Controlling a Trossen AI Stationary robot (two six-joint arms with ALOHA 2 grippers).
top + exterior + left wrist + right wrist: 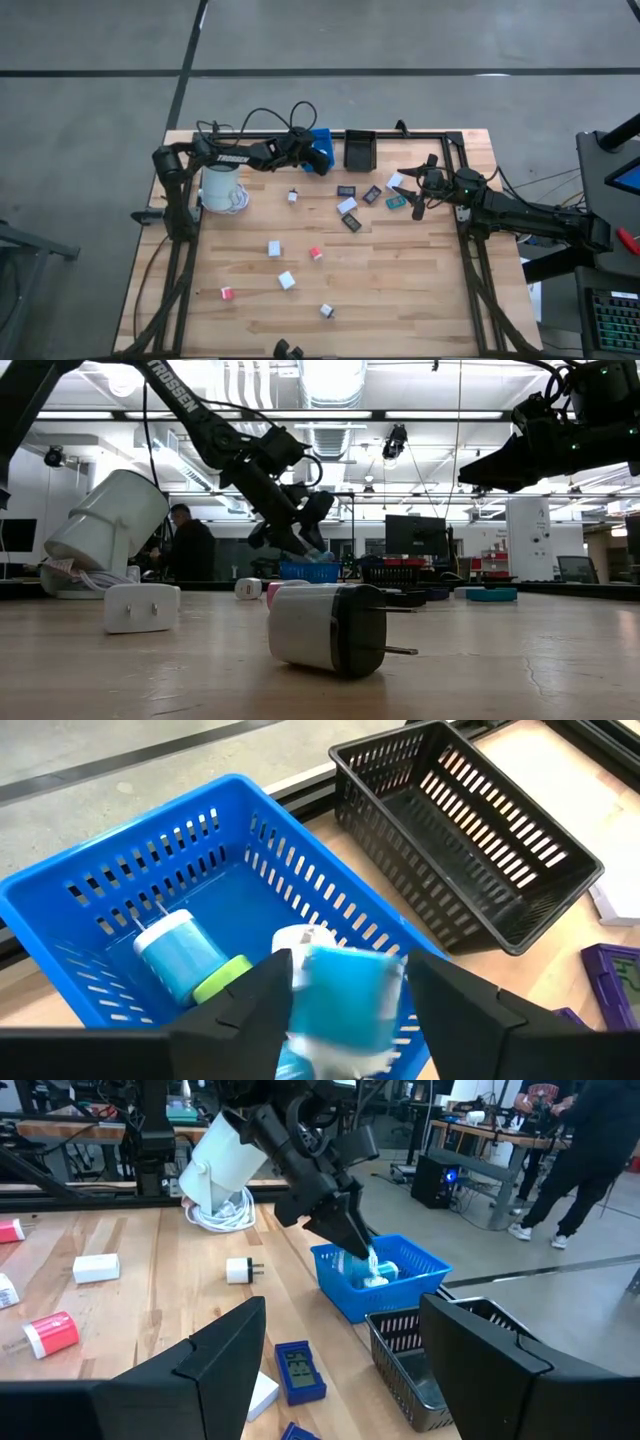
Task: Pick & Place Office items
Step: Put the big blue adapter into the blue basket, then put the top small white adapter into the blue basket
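While hovering over the blue slatted plastic bin [322, 150] at the far edge of the pale wooden table [400, 290], pictured with a blue-and-white cube-like block [345, 990] between the fingers of the left gripper [345, 1010]; impossible to tell whether clamped on the block or slack around it. Lying inside that bin, below the block: a light-blue cylinder with a green cap [180, 955]. Just to the right, a black slatted plastic bin [359, 148]. Over the table's far right, the right gripper [418, 200], jaws spread wide and holding nothing, poised beside a cluster of flat black, teal, purple and white rectangles [372, 195]. Scattered well apart across the middle and near side of the table: small white cubes [274, 247] and red blocks [315, 253]. Left of the blue bin, a large white cylindrical device, tilted, beside a coil of white cable [225, 1215].
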